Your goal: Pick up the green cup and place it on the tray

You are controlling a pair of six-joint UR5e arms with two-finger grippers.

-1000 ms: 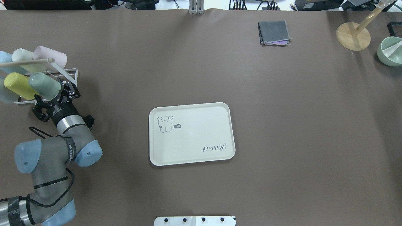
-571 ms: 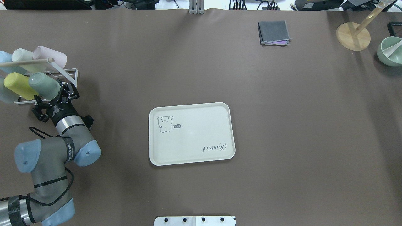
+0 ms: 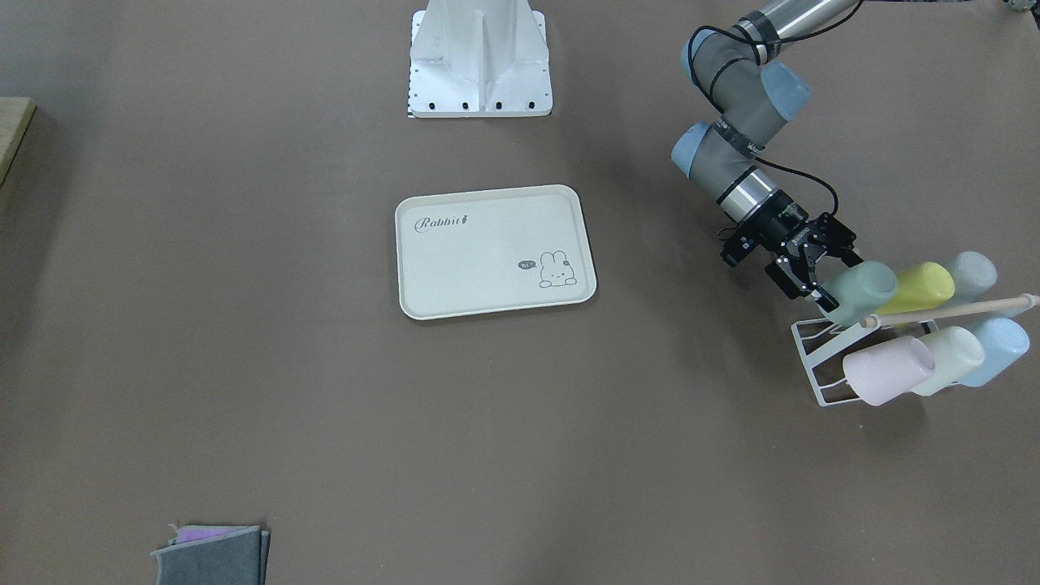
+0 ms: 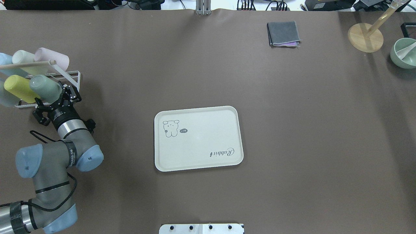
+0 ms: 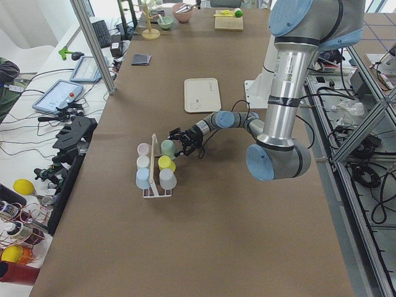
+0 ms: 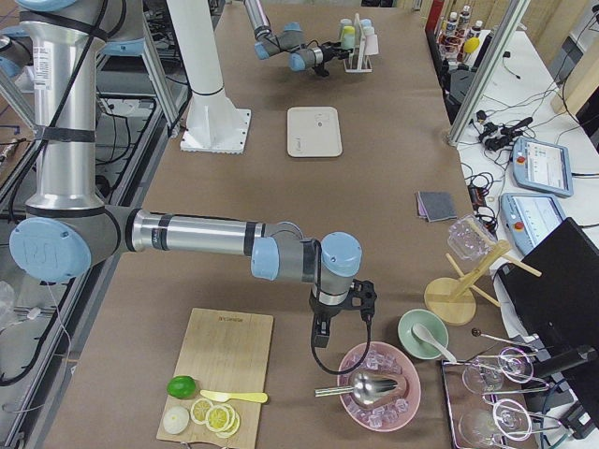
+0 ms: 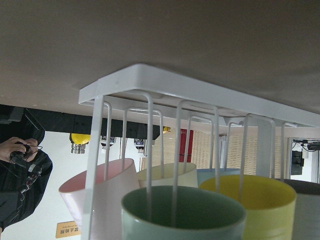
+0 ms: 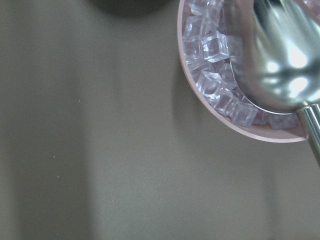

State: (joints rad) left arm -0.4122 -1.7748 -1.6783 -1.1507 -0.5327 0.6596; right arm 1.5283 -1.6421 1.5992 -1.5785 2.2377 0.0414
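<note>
The green cup (image 4: 44,87) lies tilted on the white wire rack (image 4: 74,77) at the table's left edge, its mouth toward my left arm. It also shows in the front view (image 3: 863,286) and fills the bottom of the left wrist view (image 7: 182,212). My left gripper (image 4: 61,97) is open, with its fingers on either side of the cup's mouth end (image 3: 825,275). The cream tray (image 4: 198,146) with the bunny drawing sits at mid-table, with nothing on it. My right gripper (image 6: 321,332) shows only in the exterior right view; it is open.
Pink (image 4: 53,58), yellow (image 4: 18,88), whitish-green (image 4: 22,57) and blue (image 4: 4,59) cups share the rack under a wooden dowel. A folded grey cloth (image 4: 282,33), a wooden stand (image 4: 365,37) and a green bowl (image 4: 404,52) are at the far right. A pink ice bowl (image 8: 220,85) lies below the right wrist.
My left gripper has crept slightly forward and left, closer around the green cup's mouth. The cup and the tray have not moved.
</note>
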